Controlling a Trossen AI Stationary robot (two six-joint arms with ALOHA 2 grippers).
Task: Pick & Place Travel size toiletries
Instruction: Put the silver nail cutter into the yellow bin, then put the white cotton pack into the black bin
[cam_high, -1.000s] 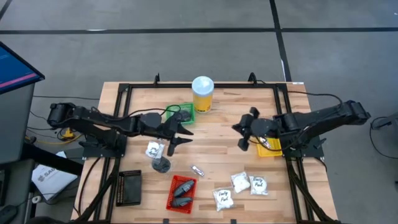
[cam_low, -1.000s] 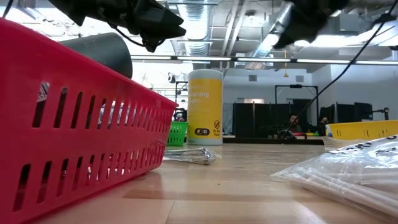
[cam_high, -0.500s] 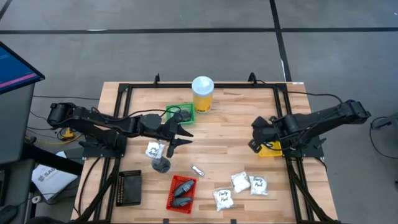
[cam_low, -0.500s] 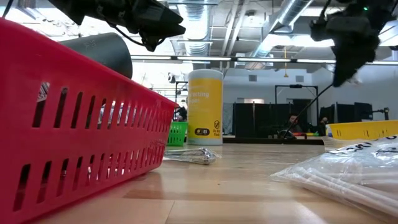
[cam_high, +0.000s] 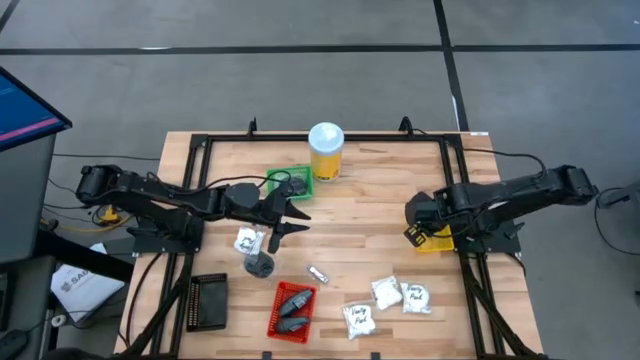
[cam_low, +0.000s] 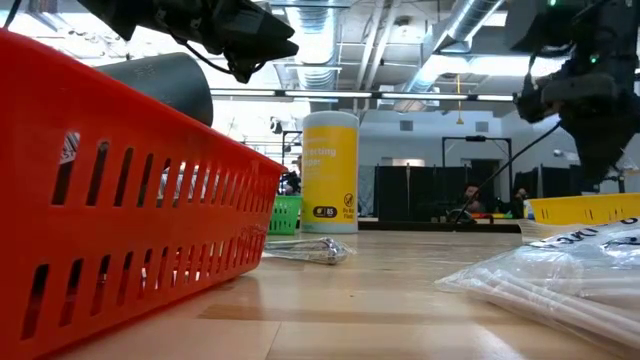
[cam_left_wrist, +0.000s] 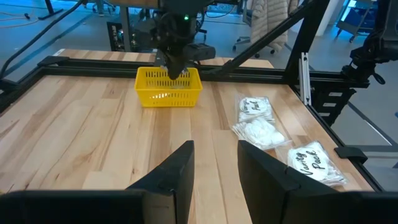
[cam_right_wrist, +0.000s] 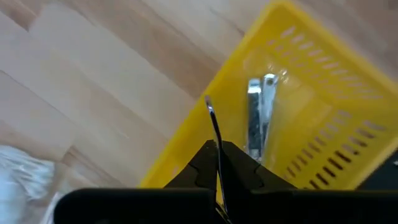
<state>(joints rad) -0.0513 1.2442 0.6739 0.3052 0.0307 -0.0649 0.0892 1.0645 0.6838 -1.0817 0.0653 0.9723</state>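
From above, the wooden table has two dark arms on it. The left gripper hangs in the air near the green tray, above and just past a white sachet and a dark round puck. Its fingers stand a little apart and hold nothing. The right gripper points down at the edge of the yellow tray, which looks like a place to drop things in. Three more white sachets lie near the front edge of the table, waiting to be picked up. A thin silvery tube lies alone in the middle. The red tray already has dark bottles in it. A tall yellow jar stands at the back, and a black tray sits at the front left.

From table height, the red tray fills the left side, the yellow jar stands behind it, and the silvery tube lies flat on the wood. The right gripper hangs over the yellow tray on the far right.

The left wrist view shows the two left fingers with a gap between them and nothing inside. Beyond them are the yellow tray and the sachets.

The right wrist view looks straight down. The right fingers are pressed together with a thin sliver sticking out between them; I cannot tell what it is. Below, shiny silver nail clippers lie in the yellow tray.
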